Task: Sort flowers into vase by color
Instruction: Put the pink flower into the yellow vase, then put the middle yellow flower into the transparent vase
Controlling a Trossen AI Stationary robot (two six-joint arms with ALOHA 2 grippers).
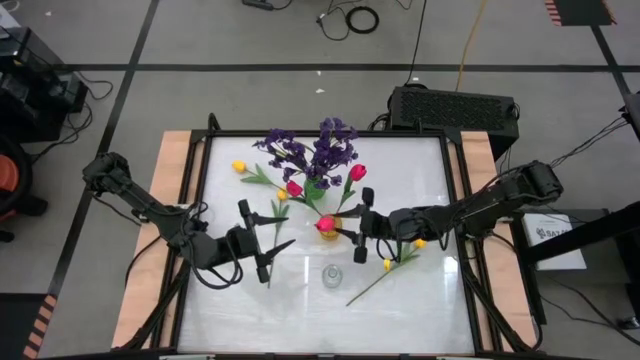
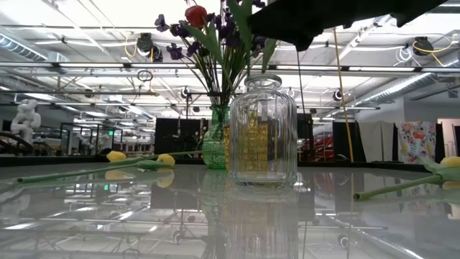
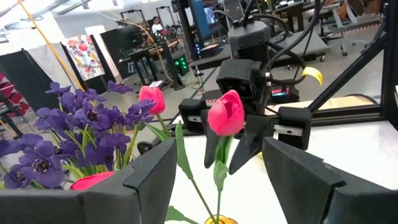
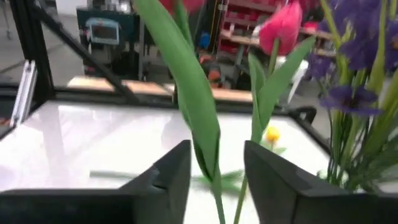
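Looks like the right gripper, fingers parted around the stem, is letting go of a pink tulip standing in the amber vase mid-table, so next it needs to back off cleanly.

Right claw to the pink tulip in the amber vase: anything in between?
Nothing visible. The right claw is open right at the pink tulip, whose stem and leaf stand between its fingers. The tulip already stands in the amber vase. The left claw waits open on the other side.

yellow vase mostly hidden.
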